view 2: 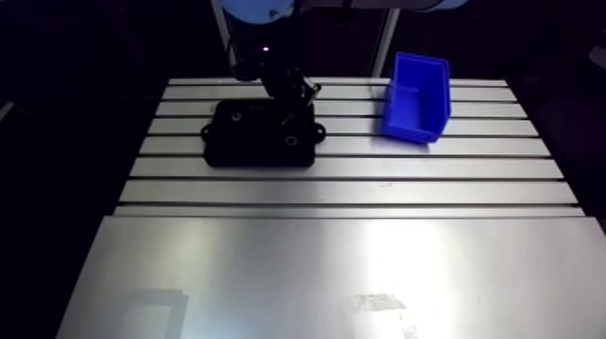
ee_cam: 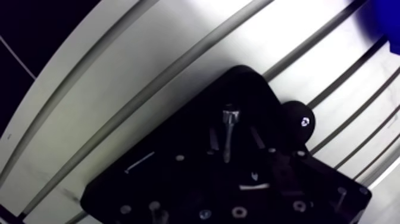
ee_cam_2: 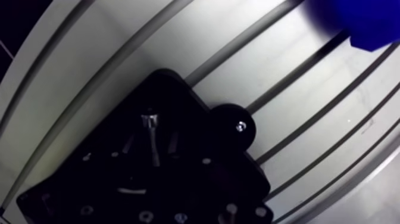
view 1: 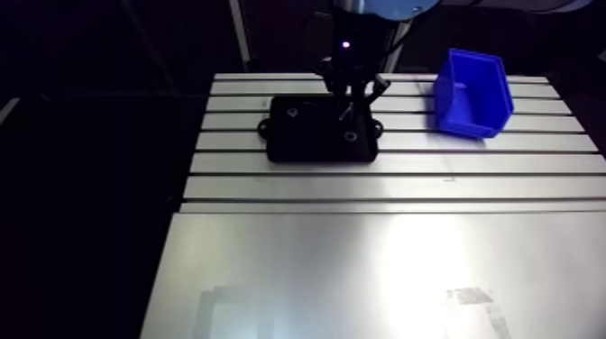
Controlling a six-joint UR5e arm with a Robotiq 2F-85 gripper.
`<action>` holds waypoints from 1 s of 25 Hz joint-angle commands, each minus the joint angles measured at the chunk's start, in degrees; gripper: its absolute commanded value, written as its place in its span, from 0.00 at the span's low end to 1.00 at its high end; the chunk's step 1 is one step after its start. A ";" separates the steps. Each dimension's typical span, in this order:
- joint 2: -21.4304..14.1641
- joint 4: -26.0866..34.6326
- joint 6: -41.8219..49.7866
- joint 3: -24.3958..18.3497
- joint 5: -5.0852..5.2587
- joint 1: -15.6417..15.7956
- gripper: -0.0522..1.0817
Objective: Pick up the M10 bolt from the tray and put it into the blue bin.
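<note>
A black plastic tray (view 1: pixel 311 146) with rounded lugs at the middle of its left and right sides sits on the slotted aluminium table (view 1: pixel 379 261), towards the far side. The dark two-finger gripper (view 1: pixel 350 101) hangs directly over the tray's right half. It is dark against the dark tray, so I cannot tell if it is apart or closed.

In the wrist view, the silvery M10 bolt (ee_cam: pixel 227 134) lies in the tray just ahead of the gripper, its head pointing away. Smaller bright fasteners (ee_cam: pixel 140 162) are scattered around it. One round black lug (ee_cam: pixel 297 121) carries a shiny screw.

The blue plastic bin (view 1: pixel 469 113) stands to the tray's right – well apart, its open front facing the near side of the table.
</note>
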 commanded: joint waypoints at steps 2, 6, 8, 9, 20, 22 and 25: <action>0.00 -0.08 0.00 -0.08 -0.09 0.01 0.61; 0.00 -2.28 0.00 0.01 -0.09 0.18 0.62; 0.00 -2.37 0.00 0.01 -0.09 0.27 0.62; 0.00 -2.37 0.00 0.01 -0.09 0.27 0.62; 0.09 -2.37 0.00 0.27 -0.09 0.36 0.62; 0.09 -2.37 0.00 0.27 -0.09 0.27 0.63; 0.09 -2.37 0.00 0.27 -0.18 0.36 0.64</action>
